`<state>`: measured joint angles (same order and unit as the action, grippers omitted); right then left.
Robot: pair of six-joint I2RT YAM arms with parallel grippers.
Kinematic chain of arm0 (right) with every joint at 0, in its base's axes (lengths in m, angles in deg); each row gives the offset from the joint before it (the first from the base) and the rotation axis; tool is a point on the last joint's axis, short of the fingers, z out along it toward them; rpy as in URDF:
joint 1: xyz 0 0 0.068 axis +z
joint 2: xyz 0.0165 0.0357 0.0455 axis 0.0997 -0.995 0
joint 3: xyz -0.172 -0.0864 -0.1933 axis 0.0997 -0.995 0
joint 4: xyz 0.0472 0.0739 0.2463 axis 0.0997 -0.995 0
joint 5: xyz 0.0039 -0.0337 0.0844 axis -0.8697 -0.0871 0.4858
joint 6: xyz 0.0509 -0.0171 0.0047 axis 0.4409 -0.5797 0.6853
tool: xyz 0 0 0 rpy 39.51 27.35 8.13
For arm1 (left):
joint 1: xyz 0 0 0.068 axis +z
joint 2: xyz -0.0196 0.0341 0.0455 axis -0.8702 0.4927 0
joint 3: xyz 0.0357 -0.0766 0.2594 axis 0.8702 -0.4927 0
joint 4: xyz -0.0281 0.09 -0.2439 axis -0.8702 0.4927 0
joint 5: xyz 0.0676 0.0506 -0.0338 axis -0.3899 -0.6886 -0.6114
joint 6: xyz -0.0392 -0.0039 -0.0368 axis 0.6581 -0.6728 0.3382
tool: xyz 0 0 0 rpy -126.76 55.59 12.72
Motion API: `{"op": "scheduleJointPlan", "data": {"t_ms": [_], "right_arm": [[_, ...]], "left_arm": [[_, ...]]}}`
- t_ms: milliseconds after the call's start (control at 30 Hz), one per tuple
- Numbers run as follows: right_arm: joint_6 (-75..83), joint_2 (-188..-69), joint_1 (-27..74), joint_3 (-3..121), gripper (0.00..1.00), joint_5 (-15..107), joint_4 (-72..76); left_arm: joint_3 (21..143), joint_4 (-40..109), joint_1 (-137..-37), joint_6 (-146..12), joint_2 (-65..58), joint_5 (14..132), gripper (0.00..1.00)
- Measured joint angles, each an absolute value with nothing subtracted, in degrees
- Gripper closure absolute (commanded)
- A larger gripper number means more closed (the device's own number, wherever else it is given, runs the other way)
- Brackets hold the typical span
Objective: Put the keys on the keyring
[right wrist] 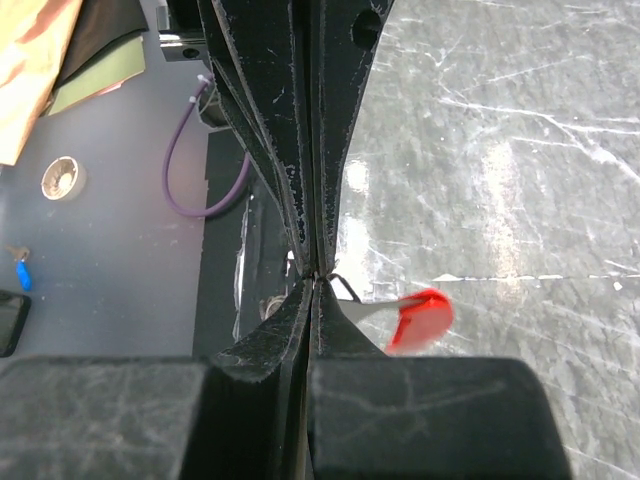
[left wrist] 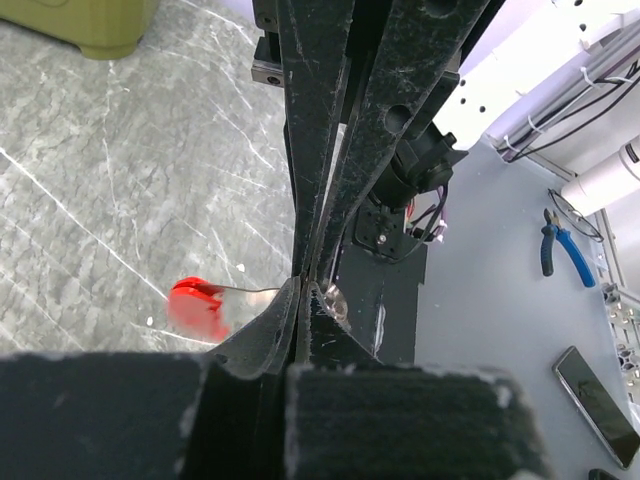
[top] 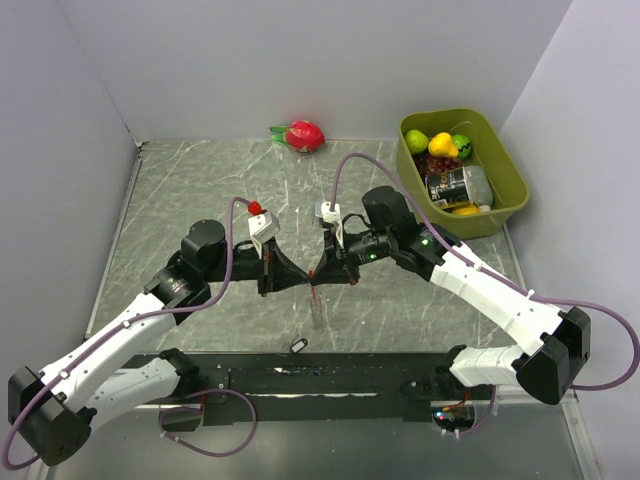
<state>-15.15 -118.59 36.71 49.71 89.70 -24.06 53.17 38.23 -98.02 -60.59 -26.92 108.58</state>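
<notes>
My left gripper (top: 306, 282) and right gripper (top: 321, 280) meet tip to tip above the middle of the table, both shut. The keyring (top: 314, 293) is pinched between them: a red piece (left wrist: 197, 303) on a silvery part (left wrist: 255, 293) hangs beside the tips, also in the right wrist view (right wrist: 420, 318), with a thin wire loop (right wrist: 345, 287) at the pinch. In the left wrist view my own tips (left wrist: 303, 285) touch the right fingers (left wrist: 325, 150). In the right wrist view my tips (right wrist: 312, 278) touch the left fingers (right wrist: 290, 130). A tiny dark key (top: 298, 345) lies on the table below.
A red dragon fruit (top: 303, 134) lies at the back by the wall. A green bin (top: 508, 196) with fruit and a can stands at the back right. A black strip (top: 330, 378) runs along the near edge between the arm bases.
</notes>
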Motion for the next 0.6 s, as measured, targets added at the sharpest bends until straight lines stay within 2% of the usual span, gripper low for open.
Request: {"op": "scheduleJointPlan", "data": {"t_ms": [33,100,133,300,367,433,500,600], "right_arm": [[-15.13,-118.59,36.71,49.69,0.97,89.68,-24.04],[-14.84,-118.57,36.63,49.60,0.81,89.70,-23.93],[-14.58,-118.57,36.60,49.58,0.78,89.68,-23.78],[-13.77,-118.11,36.58,48.61,0.73,90.68,-21.35],[-13.49,-117.91,36.56,47.96,0.74,91.27,-19.76],[-12.99,-117.83,36.32,47.37,0.90,91.84,-18.31],[-12.68,-117.83,36.01,47.11,1.00,92.11,-17.37],[-11.74,-117.85,35.49,46.95,1.00,92.67,-16.63]], "left_arm": [[53.17,38.23,-98.05,-60.57,-26.96,108.43,0.99],[53.10,38.06,-98.13,-60.50,-27.07,108.14,0.99],[52.95,37.82,-98.20,-60.37,-27.31,107.86,0.99],[50.83,35.55,-98.42,-59.32,-29.65,105.00,0.99],[49.83,34.34,-98.55,-58.84,-30.89,104.03,0.99],[48.97,33.45,-98.61,-58.36,-31.88,103.47,0.99],[48.49,32.70,-98.68,-57.75,-32.31,103.38,0.99],[48.45,31.70,-98.77,-57.44,-32.27,103.33,0.99]]}}
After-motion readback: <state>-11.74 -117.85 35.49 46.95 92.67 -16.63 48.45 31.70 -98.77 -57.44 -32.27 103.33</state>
